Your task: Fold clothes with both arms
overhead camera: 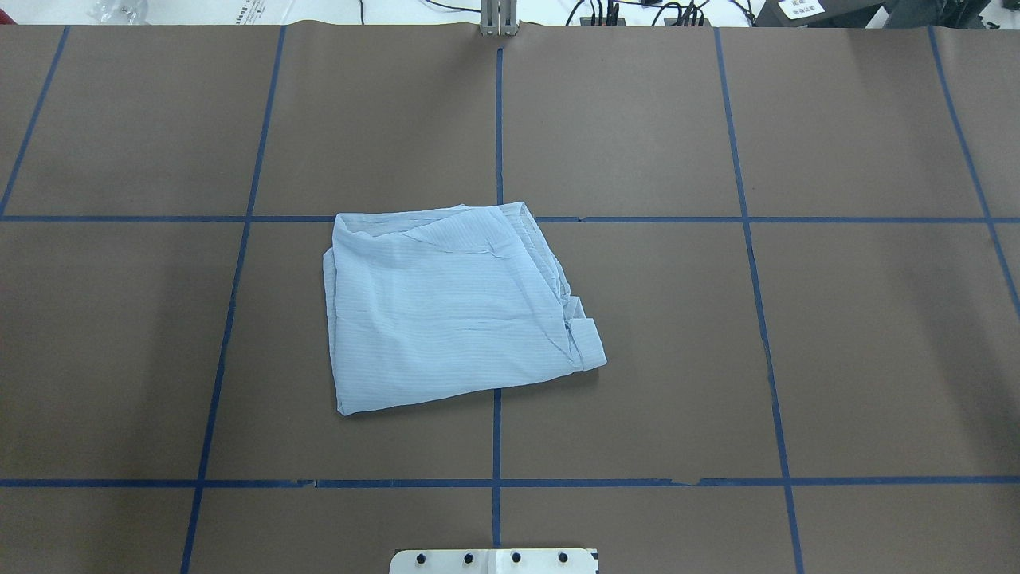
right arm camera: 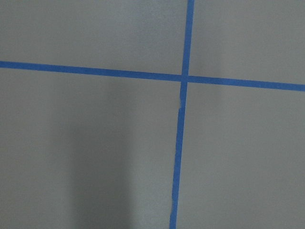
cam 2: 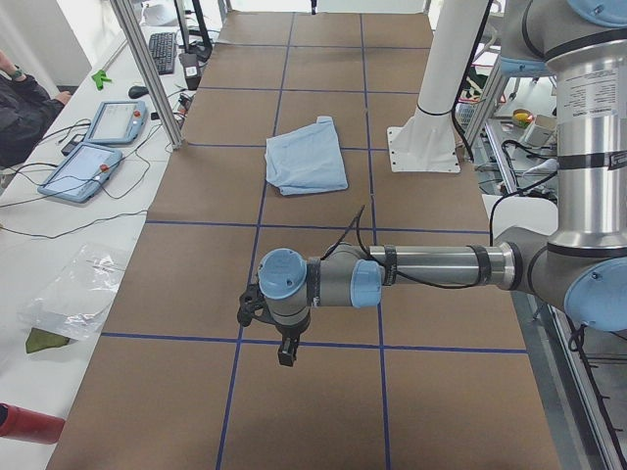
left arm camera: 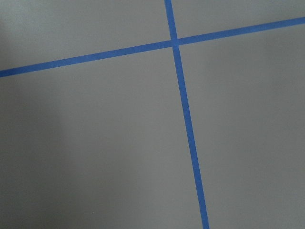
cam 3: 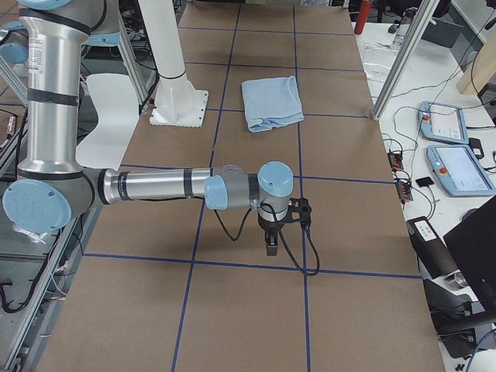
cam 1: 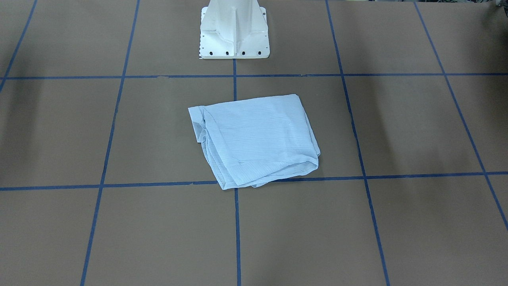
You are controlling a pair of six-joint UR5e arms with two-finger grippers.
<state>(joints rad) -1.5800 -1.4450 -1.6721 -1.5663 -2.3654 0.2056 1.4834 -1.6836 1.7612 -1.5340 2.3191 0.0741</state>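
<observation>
The clothes are one light blue striped shirt (cam 1: 254,141), folded into a rough square at the table's middle (overhead camera: 454,307), a cuff showing at one corner. It lies flat with nothing touching it (cam 2: 306,157) (cam 3: 271,102). Both arms are drawn back to the table's ends. The left gripper (cam 2: 284,348) hangs over bare table far from the shirt, and so does the right gripper (cam 3: 270,246). I cannot tell whether either is open or shut. Both wrist views hold only brown table and blue tape (left arm camera: 183,109) (right arm camera: 180,133).
The white pedestal base (cam 1: 234,35) stands just behind the shirt. Blue tape lines (overhead camera: 498,430) divide the brown table. Tablets (cam 2: 83,166), cables and a person's sleeve (cam 2: 24,113) lie along the side bench; aluminium posts (cam 3: 403,54) rise at the table's far edge.
</observation>
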